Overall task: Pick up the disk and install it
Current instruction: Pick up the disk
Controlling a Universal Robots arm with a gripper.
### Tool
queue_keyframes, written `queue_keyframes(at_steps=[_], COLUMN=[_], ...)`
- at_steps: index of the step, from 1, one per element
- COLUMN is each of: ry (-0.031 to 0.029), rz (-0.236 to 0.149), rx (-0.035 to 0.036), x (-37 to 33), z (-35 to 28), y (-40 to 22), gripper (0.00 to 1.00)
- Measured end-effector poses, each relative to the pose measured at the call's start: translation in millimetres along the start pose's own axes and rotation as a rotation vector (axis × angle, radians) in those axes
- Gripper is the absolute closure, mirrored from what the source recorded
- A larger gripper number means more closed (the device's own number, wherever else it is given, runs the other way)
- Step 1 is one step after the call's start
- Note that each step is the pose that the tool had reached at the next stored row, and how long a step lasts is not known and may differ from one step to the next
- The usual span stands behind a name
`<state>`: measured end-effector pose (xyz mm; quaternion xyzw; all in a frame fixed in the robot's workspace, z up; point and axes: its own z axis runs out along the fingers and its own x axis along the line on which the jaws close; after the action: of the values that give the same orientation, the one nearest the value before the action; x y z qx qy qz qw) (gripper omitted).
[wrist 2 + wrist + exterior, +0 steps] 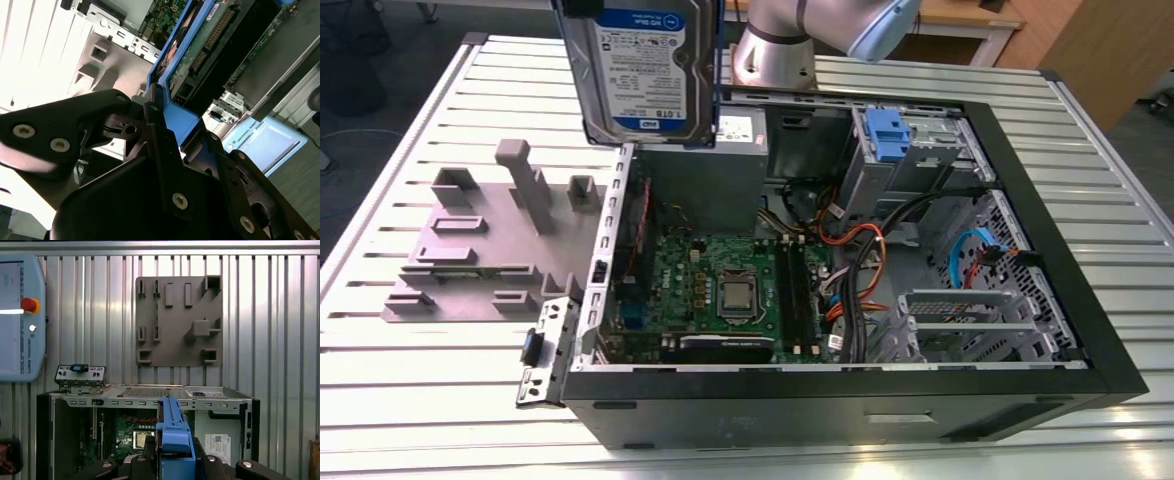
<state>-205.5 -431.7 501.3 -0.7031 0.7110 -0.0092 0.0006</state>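
My tool (170,117) is pressed together on the disk (192,55). In the second wrist view its black fingers (150,107) bear on either side of the blue caddy end, and the drive's green circuit face runs away from them. In the first wrist view the tool (174,461) pinches the same blue frame, and the disk (172,432) shows edge-on above the open computer case (145,395). In the exterior view the disk (647,70) hangs on edge, well clear of the bench (400,400), with its white-and-blue label turned toward that camera. It is above the case (1067,250), over the wall nearest the grey fixture plate (480,240), and its lower edge sits in front of the grey power-supply box (707,180). I cannot tell whether that edge touches anything. The arm (781,40) rises behind the case on the far side of the disk. The case lies on its side on the bench with its cover off. Inside it are the green motherboard (720,280) and, toward the corner opposite the fixture plate, a drive bay holding another blue caddy (887,135). Bundled orange and black cables (854,250) lie between the motherboard and that bay. The fixture plate lies flat on the bench just beside the case. In the first wrist view the plate (180,322) lies beyond the case, and a teach pendant (22,320) lies on the bench apart from both.
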Motion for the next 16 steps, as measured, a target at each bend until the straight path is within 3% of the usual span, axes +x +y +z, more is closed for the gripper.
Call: queue_keyframes(at_steps=[16], ry=[0.0001], rz=[0.000], rx=[0.0000], x=[4.0], z=[0.4], y=[-9.0], gripper=[0.64])
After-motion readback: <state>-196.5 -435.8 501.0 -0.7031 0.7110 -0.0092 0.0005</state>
